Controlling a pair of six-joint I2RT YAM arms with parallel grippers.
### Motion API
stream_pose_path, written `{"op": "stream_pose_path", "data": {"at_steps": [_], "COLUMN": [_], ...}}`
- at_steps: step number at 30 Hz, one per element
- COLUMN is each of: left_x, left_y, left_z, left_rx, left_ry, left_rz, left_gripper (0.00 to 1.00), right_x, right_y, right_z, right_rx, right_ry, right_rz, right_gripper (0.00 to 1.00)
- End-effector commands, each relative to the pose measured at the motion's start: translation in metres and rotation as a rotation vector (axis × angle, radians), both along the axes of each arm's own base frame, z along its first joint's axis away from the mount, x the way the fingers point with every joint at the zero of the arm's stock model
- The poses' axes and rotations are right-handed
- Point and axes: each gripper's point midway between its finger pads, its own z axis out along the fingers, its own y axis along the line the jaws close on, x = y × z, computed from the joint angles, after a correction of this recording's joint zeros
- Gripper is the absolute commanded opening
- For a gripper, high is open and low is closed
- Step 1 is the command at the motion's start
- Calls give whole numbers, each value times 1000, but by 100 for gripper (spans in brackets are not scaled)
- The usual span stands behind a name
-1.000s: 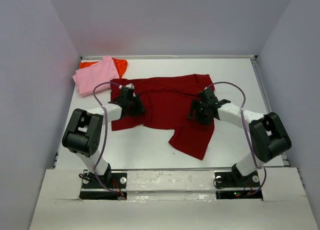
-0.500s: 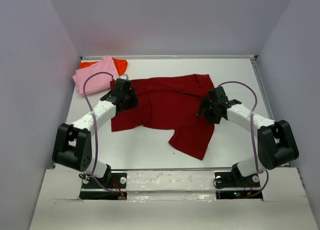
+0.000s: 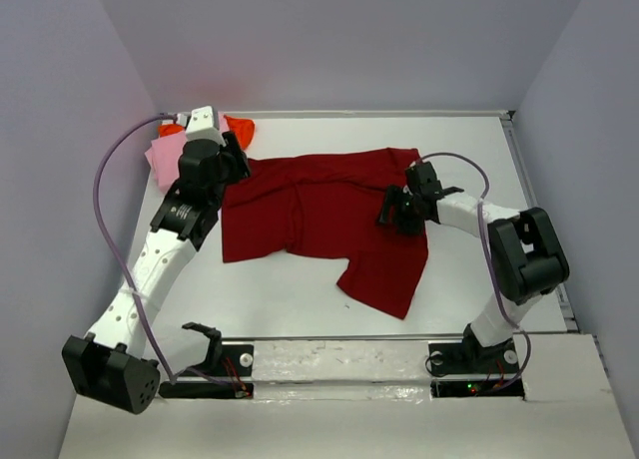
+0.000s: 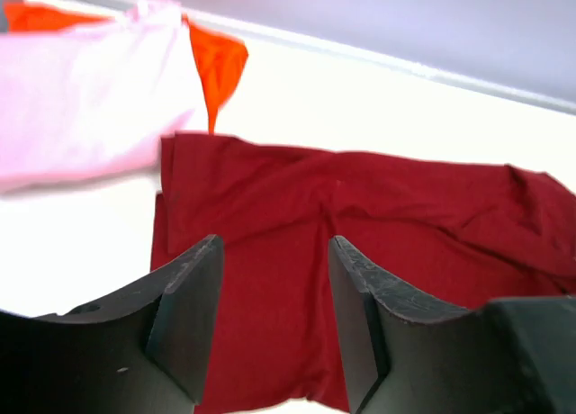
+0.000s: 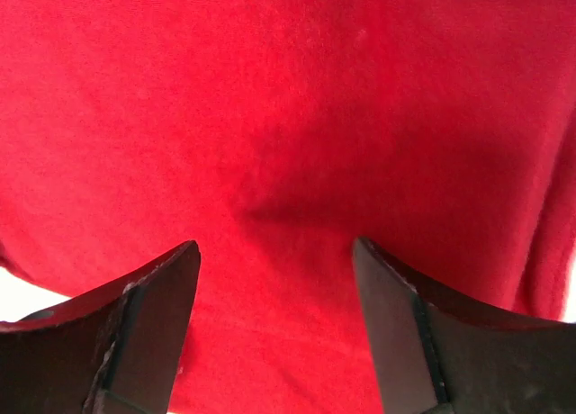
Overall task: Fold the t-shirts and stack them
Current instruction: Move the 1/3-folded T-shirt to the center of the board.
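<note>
The dark crimson shirt [image 3: 324,210] lay mostly flat on the white surface [image 3: 290,304], face spread wide, with soft wrinkles across its middle. One lobe of cloth trailed off its near-right side toward the arm bases. From the left wrist camera the shirt's far-left corner showed a straight, slightly turned edge.

Just past that far-left corner lay the light pink shirt [image 3: 163,162], bunched rather than spread. The orange-red shirt [image 3: 241,130] lay under it, showing only as a strip behind it and a pointed flap on the side nearer the crimson shirt. The tip of that flap came right up to the crimson shirt's far-left corner.

The left end effector [image 3: 234,166] hung above the crimson shirt's far-left corner, at the end of an arm stretched far out. Its jaws stood parted and held nothing. In its own wrist camera crimson cloth showed plainly through the gap.

The right end effector [image 3: 391,212] sat low over the crimson shirt's right half, inside the shirt's right edge. Its jaws stood wide apart and gripped nothing. Its wrist camera saw almost only crimson cloth, with a small dark pucker lying between the two jaws. The view was too close to say whether the jaw tips were pressing on the cloth or resting just above it.

Both end effectors were over the crimson shirt, at opposite sides of it and well apart.
</note>
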Motion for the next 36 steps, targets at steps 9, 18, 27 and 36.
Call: {"op": "stream_pose_path", "data": {"at_steps": [9, 18, 27, 36], "left_x": [-22, -16, -17, -13], "left_y": [35, 35, 38, 33], "left_z": [13, 11, 7, 3], "left_rx": [52, 57, 66, 58], "left_ry": [-187, -164, -138, -116], "left_rz": [112, 124, 136, 114], "left_gripper": [65, 66, 68, 68], "right_x": [57, 41, 20, 13], "right_y": [18, -38, -103, -97], "right_z": [-18, -26, -6, 18], "right_rx": [-13, -124, -218, -138], "right_ry": [15, 69, 44, 30], "right_rz": [-1, -123, -304, -229], "right_gripper": [74, 75, 75, 74]}}
